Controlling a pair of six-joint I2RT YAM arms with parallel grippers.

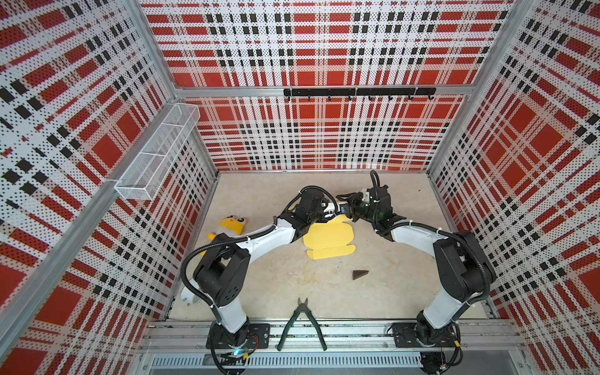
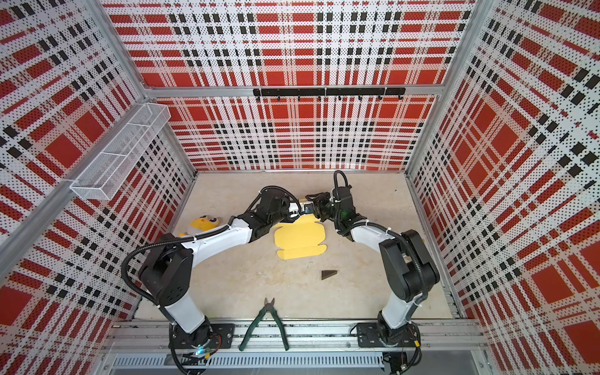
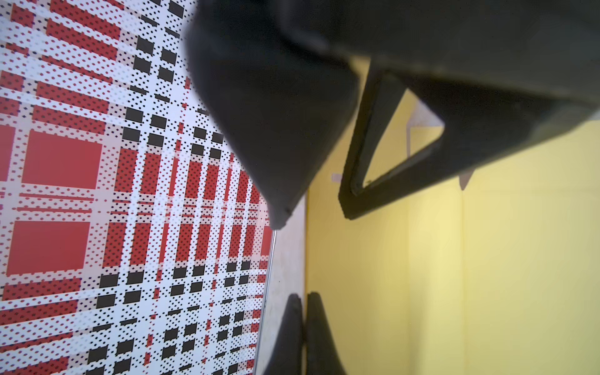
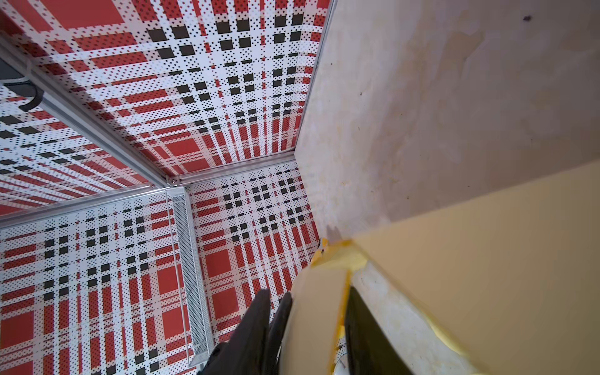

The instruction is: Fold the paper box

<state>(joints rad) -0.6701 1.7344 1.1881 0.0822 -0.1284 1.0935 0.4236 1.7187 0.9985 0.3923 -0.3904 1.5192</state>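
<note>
Two of my grippers meet at the far end of the paper box (image 1: 328, 237), mid-table (image 1: 276, 282). Box is a pale yellow die-cut sheet, unfolded, and most of it lies flat. Long axis runs near-to-far, from my bases toward the back wall, slightly skewed. The near flap (image 1: 331, 252), a narrow strip, is the end pointing at my bases, and it juts a bit toward my right side. The far end sits under my wrists. Both top views show the same lie (image 2: 300, 235).

Left gripper (image 3: 304, 297): fingers pressed together, pinching one edge of the sheet. In the left wrist view that edge runs straight on into the gap of my other pincer.

Right gripper (image 4: 316, 292): fingers stand apart, one on each side of a raised flap of the box. I cannot tell whether the pads touch it.

Rest, quick:
- Yellow plush toy (image 1: 231, 224) is left of the box, apart from it, partly behind my left arm.
- Dark wedge (image 1: 360, 274) is on the table near-right of the box, apart from it.
- Green-handled cutters (image 1: 303, 324) sit at the near edge, nose toward the box, handles lying over the base rail.
- Wire basket (image 1: 159, 152) hangs on the left wall.
- Black hook rail (image 1: 358, 92) is on the back wall.
</note>
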